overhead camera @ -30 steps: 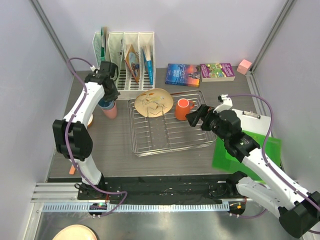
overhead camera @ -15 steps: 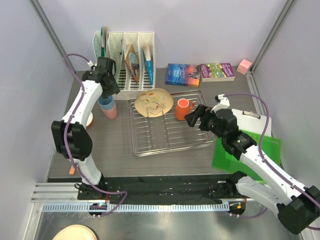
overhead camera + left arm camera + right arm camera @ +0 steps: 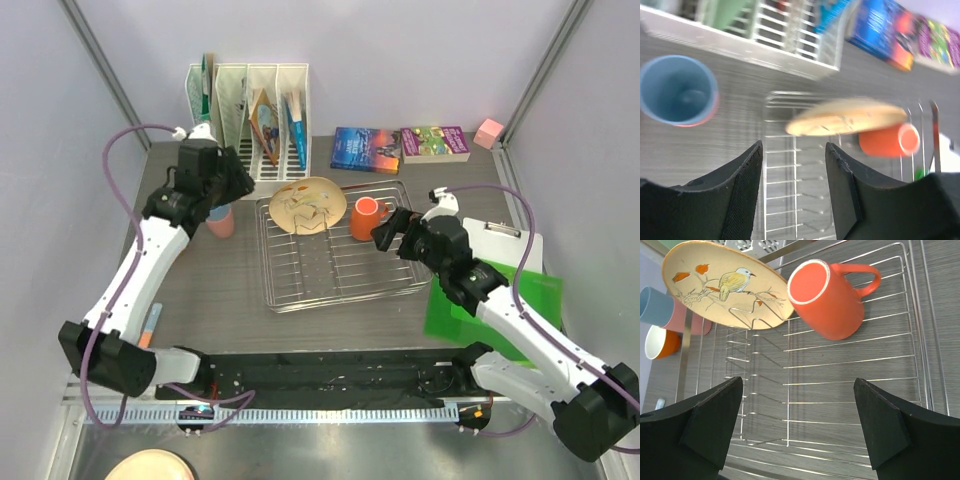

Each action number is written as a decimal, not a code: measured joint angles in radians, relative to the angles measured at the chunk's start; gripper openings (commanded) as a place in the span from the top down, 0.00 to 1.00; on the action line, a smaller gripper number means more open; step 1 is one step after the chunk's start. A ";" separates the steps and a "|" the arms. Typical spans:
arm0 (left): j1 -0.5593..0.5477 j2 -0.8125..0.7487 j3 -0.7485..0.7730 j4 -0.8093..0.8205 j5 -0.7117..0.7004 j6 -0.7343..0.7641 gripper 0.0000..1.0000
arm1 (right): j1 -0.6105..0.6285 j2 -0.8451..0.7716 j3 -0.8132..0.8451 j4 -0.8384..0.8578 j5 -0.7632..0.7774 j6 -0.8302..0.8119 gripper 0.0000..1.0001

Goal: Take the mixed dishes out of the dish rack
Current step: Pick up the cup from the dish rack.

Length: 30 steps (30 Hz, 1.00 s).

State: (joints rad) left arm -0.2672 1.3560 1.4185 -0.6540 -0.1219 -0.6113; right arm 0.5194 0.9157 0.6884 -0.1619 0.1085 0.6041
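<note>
Grey-blue cup (image 3: 677, 90) now stands on its own, nested in the pink cup (image 3: 222, 226) on the table left of the wire rack (image 3: 340, 288), with the small orange bowl (image 3: 662, 343) just beside them. A second ago the left gripper (image 3: 793, 148) was clamped down at those cups; it has since let go and drawn up and back. Its jaws are parted with nothing between them and face the rack. I judge that drop-off finished, so three pieces are out and two remain. In the rack, the beige plate (image 3: 307, 204) leans on the bars at the far left end, and the orange mug (image 3: 366, 217) stands upside down just right of it, handle away from the plate. The right gripper (image 3: 797, 385) has barely shifted: it hovers over the rack near the mug, jaws spread wide and empty, well placed to take the mug next
</note>
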 measured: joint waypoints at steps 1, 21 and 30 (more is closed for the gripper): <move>-0.027 -0.028 -0.029 0.027 0.003 0.011 0.45 | 0.000 0.006 0.003 -0.002 0.009 -0.001 0.02; -0.423 -0.349 -0.578 0.283 0.037 -0.020 0.41 | 0.000 0.469 0.328 0.017 0.092 -0.097 0.07; -0.439 -0.371 -0.578 0.285 0.037 -0.046 0.41 | 0.000 0.612 0.409 -0.001 0.127 -0.118 0.07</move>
State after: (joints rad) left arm -0.7063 0.9852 0.8410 -0.3687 -0.0853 -0.6571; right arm 0.5194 1.5272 1.0969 -0.1627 0.2356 0.4858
